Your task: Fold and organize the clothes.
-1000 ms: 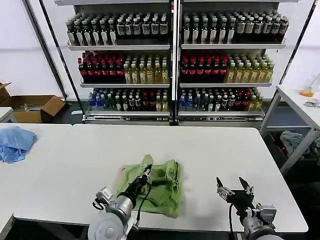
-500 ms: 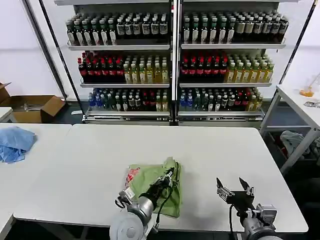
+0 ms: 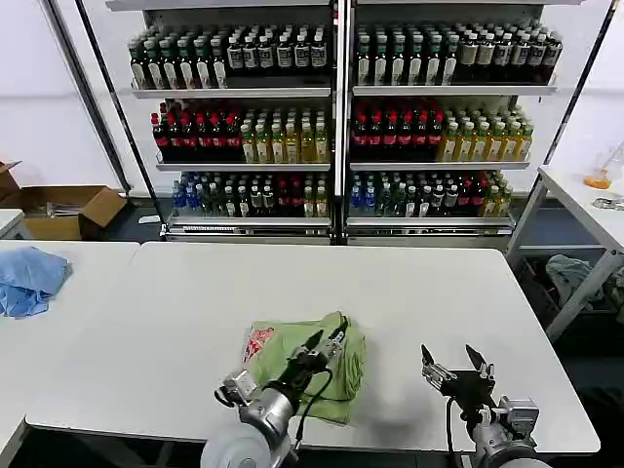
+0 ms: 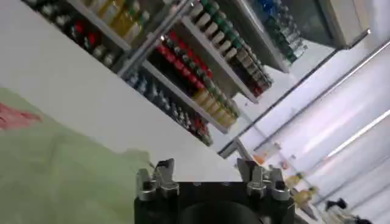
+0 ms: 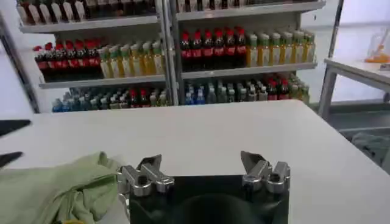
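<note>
The clothes are one light green shirt, lying in a bunched fold on the white table near its front edge. A red graphic shows at the shirt's left side. My left gripper hovers open just over the shirt's right part and holds nothing. In the left wrist view the left gripper stands open, with the green fabric beside it. My right gripper waits open over bare table to the right of the shirt. The right wrist view shows that gripper empty, with the shirt off to one side.
Shelves of bottles stand behind the table. A light blue cloth lies on a separate table at the left. A cardboard box sits on the floor at the far left. Grey clothing hangs under a side table at the right.
My left gripper carried the shirt's fabric to the right, folding it over, then opened and let go. The shirt is now more compact. The right arm stayed still.
</note>
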Robot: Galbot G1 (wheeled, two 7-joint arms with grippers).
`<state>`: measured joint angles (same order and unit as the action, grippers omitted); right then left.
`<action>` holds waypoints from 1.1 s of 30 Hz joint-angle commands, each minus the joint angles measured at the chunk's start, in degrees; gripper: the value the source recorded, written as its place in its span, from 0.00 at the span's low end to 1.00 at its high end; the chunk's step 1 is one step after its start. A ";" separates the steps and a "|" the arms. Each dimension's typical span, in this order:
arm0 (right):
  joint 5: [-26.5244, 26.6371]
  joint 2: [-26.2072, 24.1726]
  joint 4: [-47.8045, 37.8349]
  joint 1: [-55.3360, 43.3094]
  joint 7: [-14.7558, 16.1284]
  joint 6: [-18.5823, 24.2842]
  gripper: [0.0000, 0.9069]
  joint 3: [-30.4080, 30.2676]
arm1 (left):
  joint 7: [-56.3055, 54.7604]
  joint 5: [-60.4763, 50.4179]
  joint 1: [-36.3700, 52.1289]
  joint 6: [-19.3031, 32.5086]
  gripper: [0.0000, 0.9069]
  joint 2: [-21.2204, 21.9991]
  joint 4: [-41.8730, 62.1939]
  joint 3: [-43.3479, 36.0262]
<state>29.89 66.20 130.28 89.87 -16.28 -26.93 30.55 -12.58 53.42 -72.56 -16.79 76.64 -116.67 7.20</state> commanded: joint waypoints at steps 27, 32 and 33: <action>-0.16 0.54 -1.02 -1.12 0.13 0.03 1.00 0.29 | 0.95 -13.91 -3.72 -2.48 0.36 -8.14 9.34 7.36; -0.10 0.53 -0.58 -0.85 0.04 -0.05 1.00 0.53 | 1.20 -12.30 -3.61 -1.59 0.03 -7.54 8.94 7.28; -0.10 0.52 -0.60 -0.76 0.03 -0.03 1.00 0.62 | 1.30 -11.84 -3.62 -1.48 0.02 -7.41 8.91 7.31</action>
<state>29.76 66.77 129.51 89.01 -16.23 -26.93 31.02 -11.73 40.61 -76.04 -18.06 69.00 -108.42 15.48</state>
